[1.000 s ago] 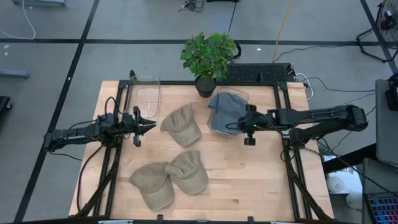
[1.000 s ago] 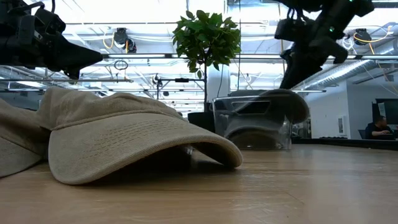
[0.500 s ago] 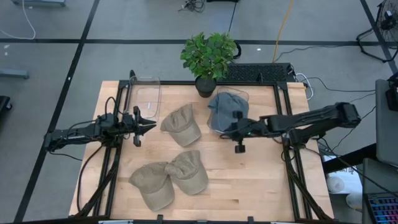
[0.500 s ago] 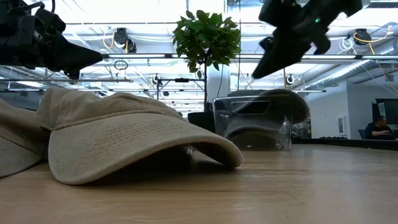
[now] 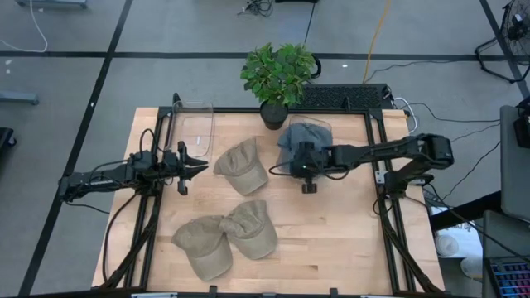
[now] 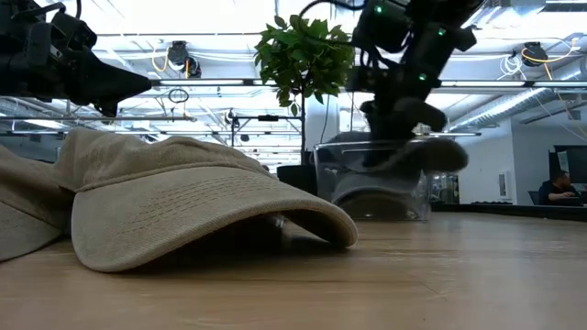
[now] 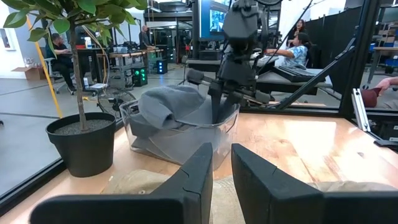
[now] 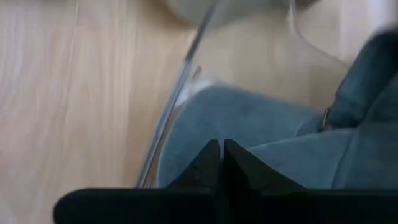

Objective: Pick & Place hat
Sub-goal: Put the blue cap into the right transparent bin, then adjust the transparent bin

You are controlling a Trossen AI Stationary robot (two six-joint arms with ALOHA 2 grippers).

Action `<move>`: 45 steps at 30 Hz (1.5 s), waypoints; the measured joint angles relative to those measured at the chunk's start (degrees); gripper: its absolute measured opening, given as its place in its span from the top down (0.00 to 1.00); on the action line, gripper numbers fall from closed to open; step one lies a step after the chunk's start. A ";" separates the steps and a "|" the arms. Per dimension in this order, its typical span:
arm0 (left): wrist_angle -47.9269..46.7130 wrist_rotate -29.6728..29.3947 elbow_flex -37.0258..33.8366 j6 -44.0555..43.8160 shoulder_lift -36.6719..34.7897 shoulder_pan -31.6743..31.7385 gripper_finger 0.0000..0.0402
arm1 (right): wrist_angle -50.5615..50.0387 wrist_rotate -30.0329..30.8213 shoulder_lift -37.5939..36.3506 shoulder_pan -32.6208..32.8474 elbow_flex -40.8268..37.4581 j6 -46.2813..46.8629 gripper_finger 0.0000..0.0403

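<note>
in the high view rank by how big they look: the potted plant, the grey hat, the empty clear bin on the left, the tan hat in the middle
1. Potted plant, widest with its leaves.
2. Empty clear bin.
3. Tan hat and grey hat: too close to rank, since the right gripper covers part of the grey one.

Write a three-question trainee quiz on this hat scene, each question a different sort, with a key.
1. True or false: the grey hat lies in a clear bin.
2. How many tan hats lie on the table?
3. Which gripper is over the grey hat? A. left gripper B. right gripper

Key: 1 true; 2 three; 3 B
</note>
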 joint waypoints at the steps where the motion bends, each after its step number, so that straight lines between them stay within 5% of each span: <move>1: -0.02 0.00 0.00 0.00 0.00 0.00 0.83 | -1.69 -0.02 -0.02 -0.07 0.00 0.73 0.97; 8: -0.02 0.00 0.00 0.00 0.00 -0.02 0.83 | -14.74 0.31 -2.20 -0.27 -0.02 4.82 0.99; 16: -0.01 0.00 0.00 0.00 -0.02 0.00 0.83 | -23.79 7.60 -6.57 -0.95 -0.09 8.66 1.00; 22: -0.02 0.00 0.00 0.00 -0.01 0.00 0.83 | -15.97 8.70 -11.89 -0.37 -0.11 5.70 1.00; 26: 0.00 0.00 0.00 0.00 0.00 0.00 0.83 | -3.86 -0.28 -12.58 -1.69 -0.11 0.89 1.00; 35: 0.00 0.00 0.00 0.01 0.00 -0.01 0.83 | 2.78 -7.87 -0.61 -6.71 0.92 -4.32 1.00; 45: -0.47 0.00 0.00 0.00 -0.02 -0.01 0.83 | -8.51 -3.83 7.91 -8.66 10.87 -6.81 1.00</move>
